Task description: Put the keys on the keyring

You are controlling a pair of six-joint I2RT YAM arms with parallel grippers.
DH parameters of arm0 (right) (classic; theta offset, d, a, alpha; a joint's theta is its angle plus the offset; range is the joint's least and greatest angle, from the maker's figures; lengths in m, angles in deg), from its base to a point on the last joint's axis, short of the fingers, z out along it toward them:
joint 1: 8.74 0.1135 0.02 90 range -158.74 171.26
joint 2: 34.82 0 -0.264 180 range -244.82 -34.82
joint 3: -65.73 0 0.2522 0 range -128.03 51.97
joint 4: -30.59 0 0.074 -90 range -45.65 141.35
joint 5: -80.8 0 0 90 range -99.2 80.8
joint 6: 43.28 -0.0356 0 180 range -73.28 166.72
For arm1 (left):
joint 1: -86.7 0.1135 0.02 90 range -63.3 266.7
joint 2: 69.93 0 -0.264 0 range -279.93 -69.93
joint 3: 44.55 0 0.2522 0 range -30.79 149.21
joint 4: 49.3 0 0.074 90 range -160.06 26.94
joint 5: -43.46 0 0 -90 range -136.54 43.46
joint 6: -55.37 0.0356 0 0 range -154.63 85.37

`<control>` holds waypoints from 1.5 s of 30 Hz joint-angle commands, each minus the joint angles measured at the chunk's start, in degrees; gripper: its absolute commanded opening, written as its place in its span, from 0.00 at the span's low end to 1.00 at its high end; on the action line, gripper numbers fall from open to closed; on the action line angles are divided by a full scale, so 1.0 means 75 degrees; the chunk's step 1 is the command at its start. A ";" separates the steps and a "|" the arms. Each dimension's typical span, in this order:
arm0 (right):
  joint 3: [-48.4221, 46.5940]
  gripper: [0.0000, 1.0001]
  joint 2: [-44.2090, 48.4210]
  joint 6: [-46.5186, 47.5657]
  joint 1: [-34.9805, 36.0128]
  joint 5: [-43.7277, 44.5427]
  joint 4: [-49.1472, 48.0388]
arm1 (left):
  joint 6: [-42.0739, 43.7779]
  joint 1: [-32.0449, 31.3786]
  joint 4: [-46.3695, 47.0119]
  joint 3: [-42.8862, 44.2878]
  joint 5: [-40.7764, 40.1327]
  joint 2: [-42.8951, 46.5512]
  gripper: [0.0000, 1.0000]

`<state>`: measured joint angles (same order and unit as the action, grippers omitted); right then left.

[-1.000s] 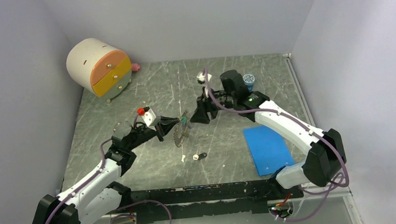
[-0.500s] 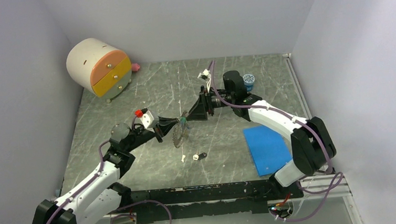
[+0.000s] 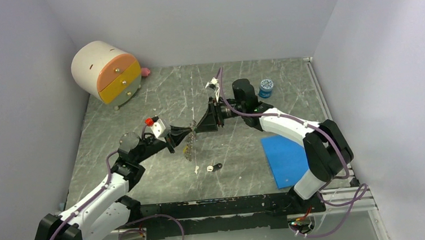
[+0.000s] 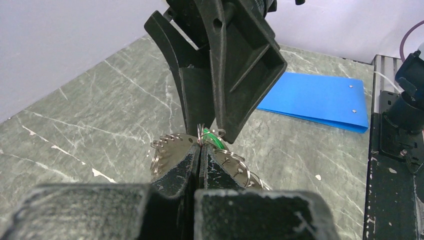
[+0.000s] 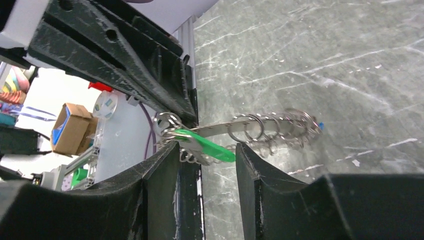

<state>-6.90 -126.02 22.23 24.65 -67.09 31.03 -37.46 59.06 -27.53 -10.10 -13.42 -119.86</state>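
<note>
Left gripper (image 3: 190, 129): jaws pressed tight together, pinching the rim of the keyring (image 3: 187, 150) above the middle of the table (image 3: 141, 102); from the left wrist, its fingertips (image 4: 185, 165) bite the hoop at its top. Keyring: thin silvery hoop with many small rings strung along its edge, held up off the tabletop and hanging edge-on below the left fingers. Green key (image 5: 210, 148): sits at the gripped end of the hoop, its head lying between the right fingers (image 5: 165, 195), close against one with a gap to the other; whether it is threaded on, I cannot tell. Right gripper (image 3: 202, 124): set tip to tip with the left one, jaws parted, straddling the green head without clamping it. Black key (image 3: 217, 166): loose on the table nearer the arm bases, a small pale piece (image 3: 195, 169) near it. Blue jar (image 3: 265, 87): at the back, beside the right arm. Blue folder (image 3: 285, 159): flat on the table at the right.
</note>
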 commanded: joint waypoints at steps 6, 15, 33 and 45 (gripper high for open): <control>-0.0186 0.36 0.0343 -0.0033 0.0106 -0.0553 -0.0407 | -0.0104 -0.0027 0.0449 0.0064 -0.0044 0.0069 0.03; -0.0008 0.23 0.0672 -0.0131 0.0107 -0.0815 -0.0491 | -0.0045 -0.0026 0.0270 0.0065 -0.0124 0.0129 0.03; -0.0786 0.32 0.0355 0.0121 0.0712 -0.0719 0.0175 | 0.0006 -0.0027 0.0149 0.0044 -0.0139 0.0156 0.03; -0.0342 0.57 0.1367 0.1221 0.0505 0.0886 0.1356 | 0.0052 -0.0029 0.0103 0.0118 -0.0043 0.0155 0.03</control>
<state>-10.07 -120.47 27.34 29.33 -65.63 39.92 -37.18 59.06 -30.00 -10.10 -14.22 -119.88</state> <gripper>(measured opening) 0.538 0.026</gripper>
